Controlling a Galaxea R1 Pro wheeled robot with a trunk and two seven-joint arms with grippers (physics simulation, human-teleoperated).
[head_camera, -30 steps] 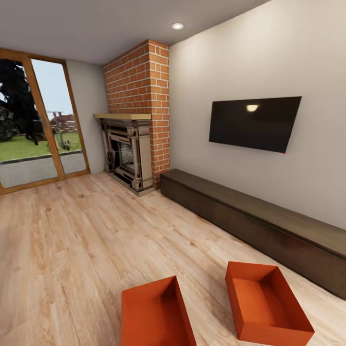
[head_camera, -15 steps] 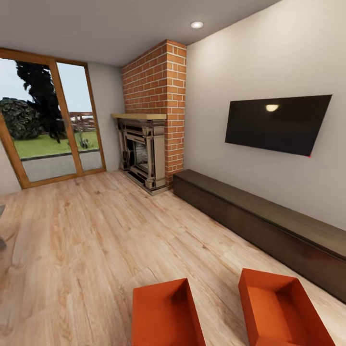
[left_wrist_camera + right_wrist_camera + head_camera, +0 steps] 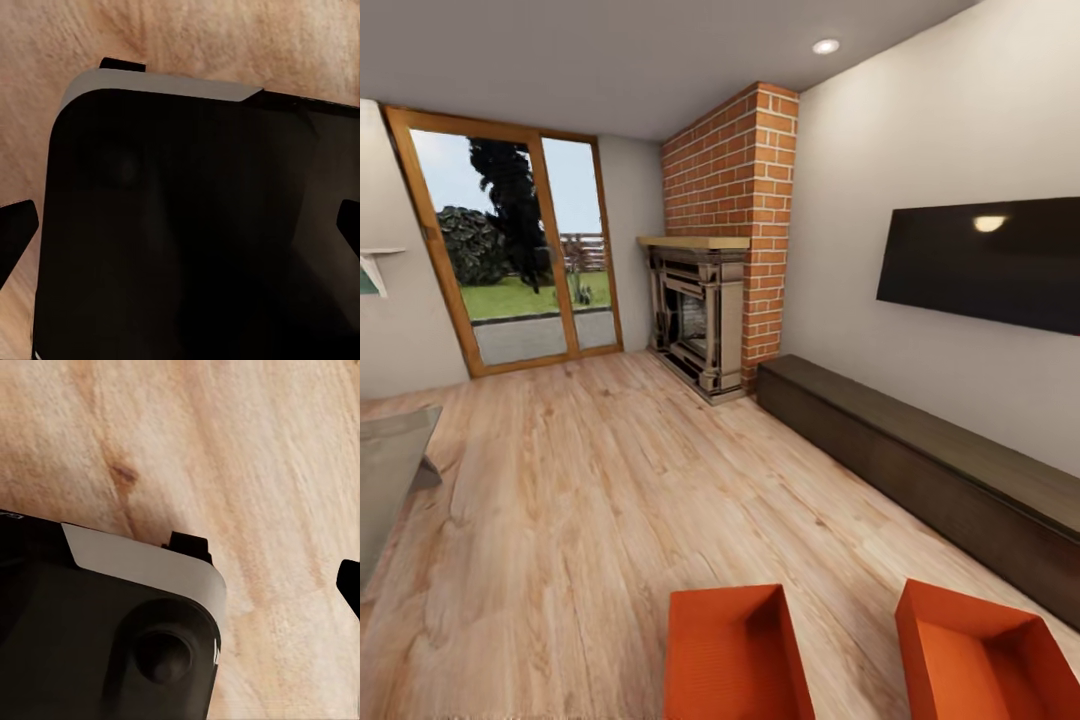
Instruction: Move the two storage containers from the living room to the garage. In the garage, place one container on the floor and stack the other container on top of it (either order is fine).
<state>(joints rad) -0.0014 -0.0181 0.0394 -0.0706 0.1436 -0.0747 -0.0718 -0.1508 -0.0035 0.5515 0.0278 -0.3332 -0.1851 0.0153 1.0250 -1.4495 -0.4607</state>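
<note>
Between the earlier head pictures and now, the whole picture has been shifted to the right, so the camera has been turned; the things themselves have not been moved. More of the glass doors (image 3: pixel 520 250) and a grey piece of furniture (image 3: pixel 390 480) are now seen at the left.

Two orange-red storage containers are seen on the light wood plank floor (image 3: pixel 590 500) of the living room, both open upward and near each other but apart. One container (image 3: pixel 732 655) is cut by the lower edge of the head view. The other container (image 3: pixel 985 655) lies just before the long dark low cabinet (image 3: pixel 920 470). Beyond the cabinet a brick fireplace (image 3: pixel 725 270) is placed, and a black wall TV (image 3: pixel 985 262) is hung above the cabinet.

In both wrist views, dark robot parts are seen over the wood planks. Whether the left and right grippers are open or closed cannot be told, so no place relative to them can be given.
</note>
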